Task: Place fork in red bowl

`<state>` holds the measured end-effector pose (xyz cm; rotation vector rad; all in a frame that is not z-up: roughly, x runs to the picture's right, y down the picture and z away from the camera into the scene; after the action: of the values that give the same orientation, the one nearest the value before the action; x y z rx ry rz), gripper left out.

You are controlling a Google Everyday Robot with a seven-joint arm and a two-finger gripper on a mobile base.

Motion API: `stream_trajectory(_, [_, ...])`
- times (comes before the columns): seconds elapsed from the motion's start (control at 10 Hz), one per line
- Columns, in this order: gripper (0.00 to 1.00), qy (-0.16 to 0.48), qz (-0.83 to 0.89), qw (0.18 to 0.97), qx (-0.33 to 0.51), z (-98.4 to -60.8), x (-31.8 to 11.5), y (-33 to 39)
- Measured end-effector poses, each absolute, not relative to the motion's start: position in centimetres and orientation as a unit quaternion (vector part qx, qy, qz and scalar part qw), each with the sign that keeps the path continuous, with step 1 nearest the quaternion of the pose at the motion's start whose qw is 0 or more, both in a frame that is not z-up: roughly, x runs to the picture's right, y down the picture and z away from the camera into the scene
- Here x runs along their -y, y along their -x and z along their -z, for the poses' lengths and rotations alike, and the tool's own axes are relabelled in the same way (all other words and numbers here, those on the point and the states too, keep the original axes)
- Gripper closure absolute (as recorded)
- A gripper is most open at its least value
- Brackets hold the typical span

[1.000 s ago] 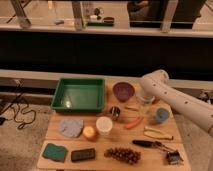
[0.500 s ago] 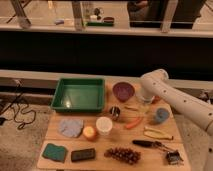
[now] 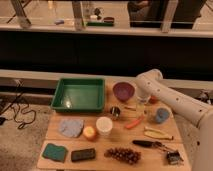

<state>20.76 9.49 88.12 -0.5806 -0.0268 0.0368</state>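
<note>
The green tray (image 3: 79, 94) and the purple bowl (image 3: 123, 91) sat where they had been. The fork (image 3: 130, 107) lay flat on the table (image 3: 116, 136), at about five o'clock from the purple bowl and twelve o'clock from the carrot (image 3: 134, 123), unmoved. Over the last second the arm had drifted slightly toward nine o'clock, so the end effector (image 3: 142, 100) hung at roughly one o'clock of the fork. I could not tell whether it was wide or narrow. The red bowl (image 3: 153, 100) peeked out at its three o'clock, largely hidden by the arm. I judged the fork not yet grasped and the approach only tightening.
</note>
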Motion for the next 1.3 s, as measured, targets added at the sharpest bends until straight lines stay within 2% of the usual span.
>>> stream_trajectory(0.7, [0.20,0.259,-0.060,0.964,-0.025,-89.3,-8.2,-21.9])
stream_trajectory(1.3, [0.20,0.275,-0.090,0.955,-0.056,-90.7,-10.2,-22.9])
